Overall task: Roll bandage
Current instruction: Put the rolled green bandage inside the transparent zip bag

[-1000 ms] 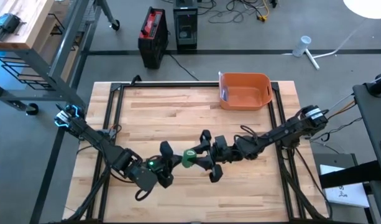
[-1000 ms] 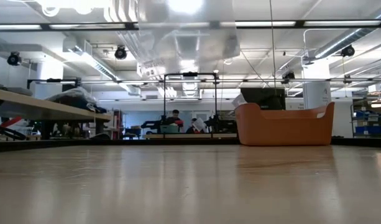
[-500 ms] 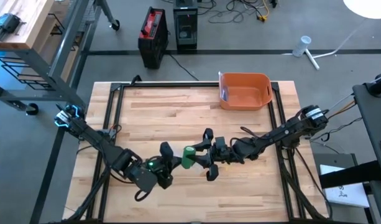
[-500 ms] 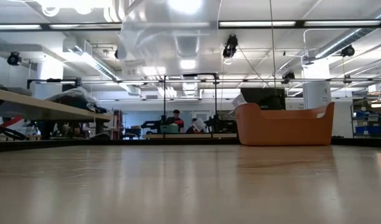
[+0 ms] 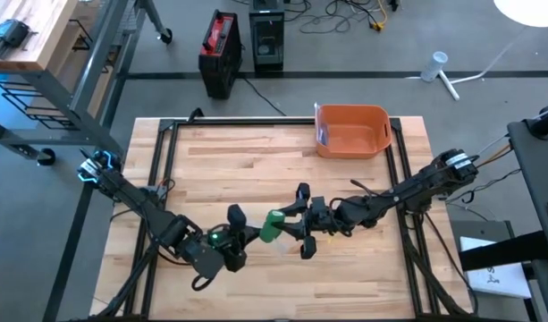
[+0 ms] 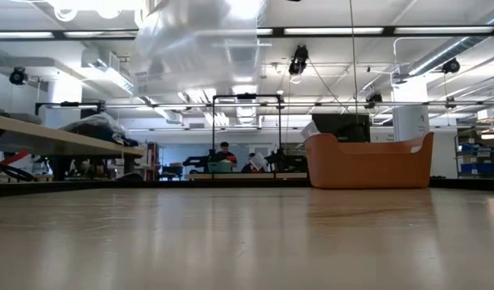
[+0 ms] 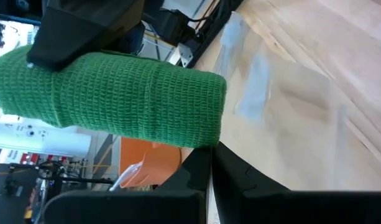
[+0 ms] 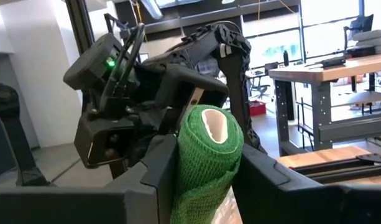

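Right now both grippers clamp the nubbly green bandage roll [image 5: 271,225]: left gripper [image 5: 247,234], right gripper [image 5: 291,229], white core showing.

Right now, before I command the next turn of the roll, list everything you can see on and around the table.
bandage roll: one, green, mid-table, between both grippers
bin: one, orange, far edge of the table
table: one, light wood with a black frame
cases: two, black, one with red, on the floor beyond the table
left gripper: one, dark, shut on the roll's end
right gripper: one, dark, fingers astride the roll
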Robot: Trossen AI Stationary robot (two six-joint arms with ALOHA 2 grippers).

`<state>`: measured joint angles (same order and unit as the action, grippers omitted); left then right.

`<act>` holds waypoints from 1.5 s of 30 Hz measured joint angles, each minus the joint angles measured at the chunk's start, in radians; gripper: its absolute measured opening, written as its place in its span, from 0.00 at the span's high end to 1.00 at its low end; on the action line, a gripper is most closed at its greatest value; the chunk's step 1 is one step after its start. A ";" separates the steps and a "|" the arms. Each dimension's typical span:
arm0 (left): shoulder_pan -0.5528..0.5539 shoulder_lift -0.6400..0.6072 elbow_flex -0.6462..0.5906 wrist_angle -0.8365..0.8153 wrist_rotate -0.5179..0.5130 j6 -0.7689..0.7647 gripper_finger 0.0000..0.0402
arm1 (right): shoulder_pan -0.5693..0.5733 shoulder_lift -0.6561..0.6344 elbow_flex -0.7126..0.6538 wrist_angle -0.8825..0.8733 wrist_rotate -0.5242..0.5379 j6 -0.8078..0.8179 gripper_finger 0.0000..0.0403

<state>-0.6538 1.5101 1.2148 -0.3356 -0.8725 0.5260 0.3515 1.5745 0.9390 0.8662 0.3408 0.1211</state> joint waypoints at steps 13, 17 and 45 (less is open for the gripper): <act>-0.009 0.000 0.000 -0.027 0.025 -0.057 1.00 | 0.002 -0.002 -0.009 -0.005 0.001 0.001 0.66; -0.011 0.000 0.000 -0.027 0.025 -0.057 1.00 | 0.002 -0.002 -0.010 -0.004 0.000 0.003 0.68; 0.022 -0.001 0.001 -0.023 0.113 -0.101 1.00 | 0.013 -0.015 0.051 -0.400 -0.136 -0.091 0.69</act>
<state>-0.6321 1.5089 1.2156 -0.3587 -0.7597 0.4246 0.3641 1.5590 0.9903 0.4658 0.2050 0.0300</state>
